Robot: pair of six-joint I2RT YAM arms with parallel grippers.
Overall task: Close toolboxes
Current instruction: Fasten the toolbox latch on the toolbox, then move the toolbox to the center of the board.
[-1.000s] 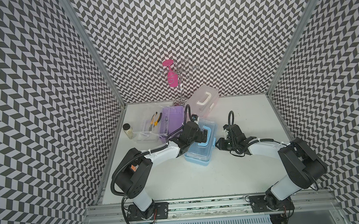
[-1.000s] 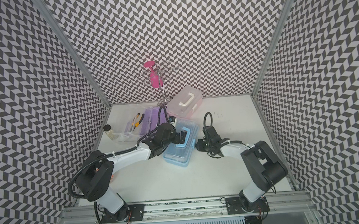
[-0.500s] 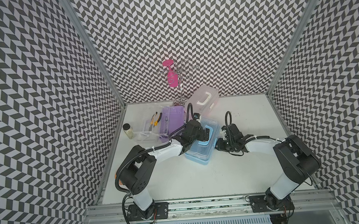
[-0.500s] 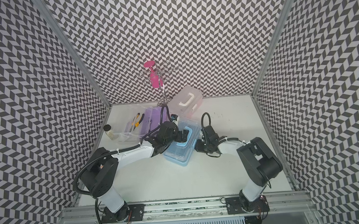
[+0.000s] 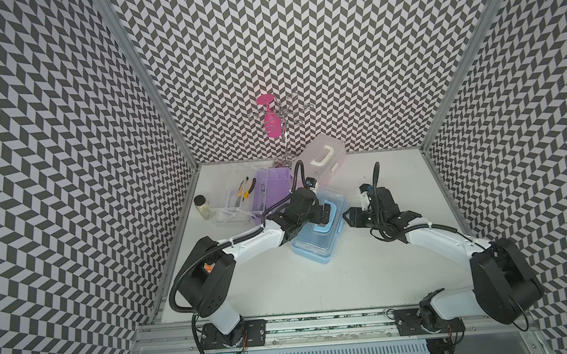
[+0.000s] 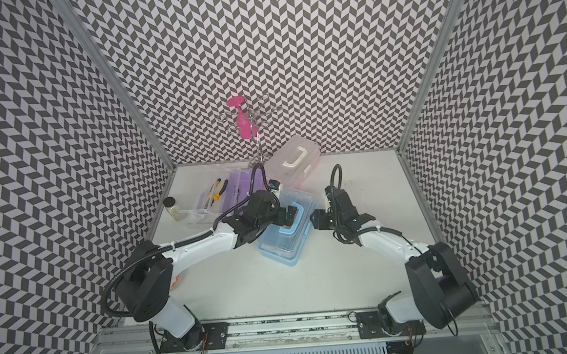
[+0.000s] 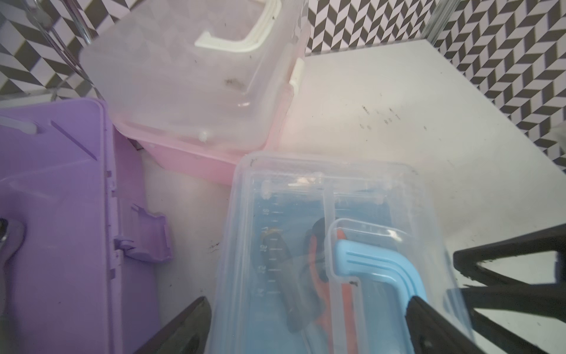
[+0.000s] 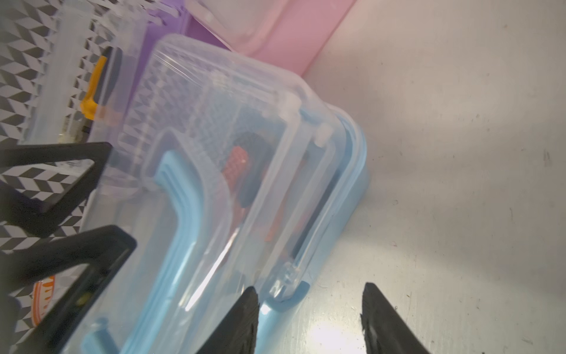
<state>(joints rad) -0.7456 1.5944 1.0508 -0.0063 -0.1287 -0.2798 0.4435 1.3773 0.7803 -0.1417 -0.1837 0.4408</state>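
The light blue toolbox (image 5: 316, 232) (image 6: 286, 241) sits mid-table with its clear lid down and tools visible inside (image 7: 294, 275). My left gripper (image 5: 325, 212) (image 7: 307, 302) hangs open over that lid, one finger beside the box wall and the other at the blue handle (image 7: 379, 269). My right gripper (image 5: 349, 214) (image 8: 310, 288) is open at the box's right side, one fingertip by the clear latch (image 8: 284, 285), bare table between the fingers. The pink toolbox (image 5: 321, 158) (image 7: 196, 92) stands behind, lid down. The purple toolbox (image 5: 272, 189) (image 7: 55, 214) lies open.
The purple box's clear lid (image 5: 232, 202) lies flat to its left with yellow-handled pliers (image 5: 247, 190) on it. A small jar (image 5: 202, 205) stands by the left wall. A wire rack with a pink glass (image 5: 271, 124) stands at the back.
My right gripper's jaws have spread apart beside the blue box. The left gripper has stayed over the lid with little movement.
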